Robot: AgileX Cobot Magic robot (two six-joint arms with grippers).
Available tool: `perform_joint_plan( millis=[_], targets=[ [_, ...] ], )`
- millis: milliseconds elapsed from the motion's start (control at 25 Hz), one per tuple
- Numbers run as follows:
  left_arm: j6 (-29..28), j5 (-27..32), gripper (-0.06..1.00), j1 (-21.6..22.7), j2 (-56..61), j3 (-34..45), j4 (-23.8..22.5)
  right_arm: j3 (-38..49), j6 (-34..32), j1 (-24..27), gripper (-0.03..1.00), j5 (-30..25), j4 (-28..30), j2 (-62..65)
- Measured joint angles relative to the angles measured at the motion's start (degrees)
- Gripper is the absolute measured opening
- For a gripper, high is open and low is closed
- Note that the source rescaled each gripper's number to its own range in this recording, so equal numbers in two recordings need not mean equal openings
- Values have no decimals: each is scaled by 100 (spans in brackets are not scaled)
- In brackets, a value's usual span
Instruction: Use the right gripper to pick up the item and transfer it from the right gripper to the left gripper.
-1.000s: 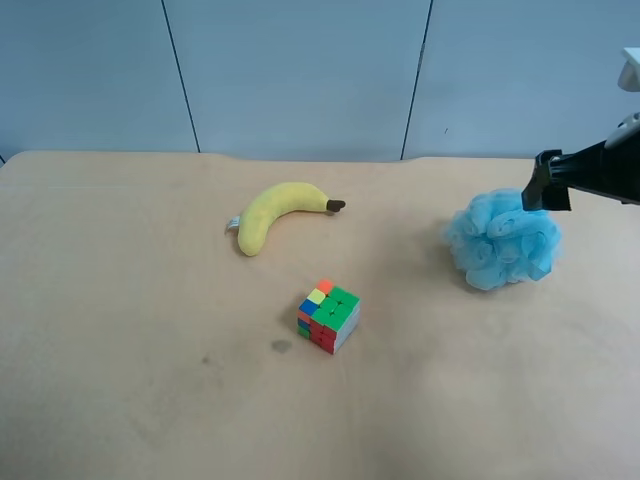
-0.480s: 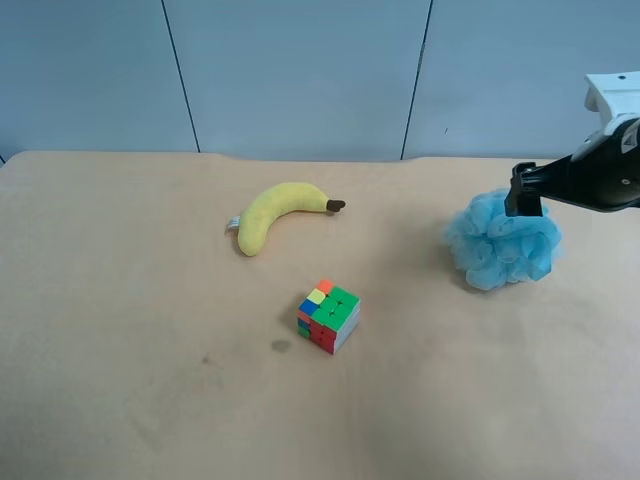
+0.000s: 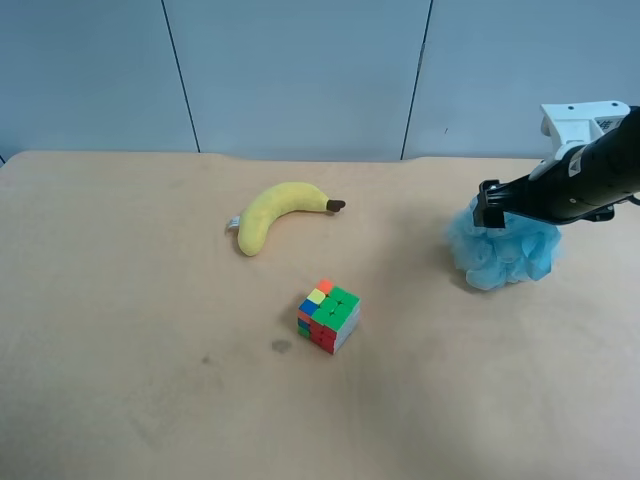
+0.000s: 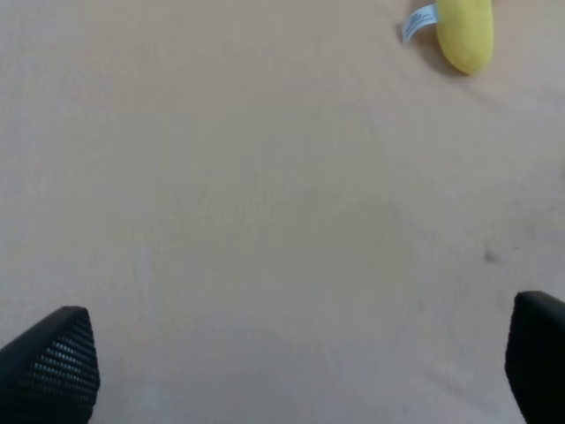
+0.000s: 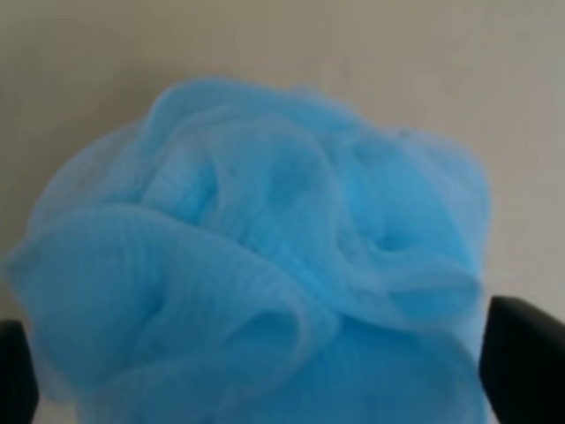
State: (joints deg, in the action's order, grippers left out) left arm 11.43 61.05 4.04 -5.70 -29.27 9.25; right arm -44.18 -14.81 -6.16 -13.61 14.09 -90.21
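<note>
The light-blue mesh pouf lies on the tan table at the right side of the exterior high view. The arm there is my right arm; its gripper hangs over the pouf's upper left part and hides it. In the right wrist view the pouf fills the picture between the two black fingertips, which stand wide apart at its sides. My right gripper is open. My left gripper is open and empty above bare table; it is out of the exterior high view.
A yellow plush banana lies at the middle back of the table, and its tagged end shows in the left wrist view. A multicoloured puzzle cube stands in front of it. A blue wall runs behind the table.
My right arm has come in from the right edge, moving left over the pouf and covering its top. The pouf, banana and cube have not moved.
</note>
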Motion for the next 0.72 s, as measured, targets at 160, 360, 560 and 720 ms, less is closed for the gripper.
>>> perform_joint_plan(
  millis=[160,360,560,720],
  targets=[
    [0,0,88,0,0,0,0,0,-34,0,99,341,0,-376],
    [0,0,88,0,0,0,0,0,-39,0,99,733,0,-784],
    [0,0,88,0,0,0,0,-2,-39,6,95,932,0,-1001],
    [0,0,88,0,0,0,0,-2,-39,12,89,960,0,-1039]
  ],
)
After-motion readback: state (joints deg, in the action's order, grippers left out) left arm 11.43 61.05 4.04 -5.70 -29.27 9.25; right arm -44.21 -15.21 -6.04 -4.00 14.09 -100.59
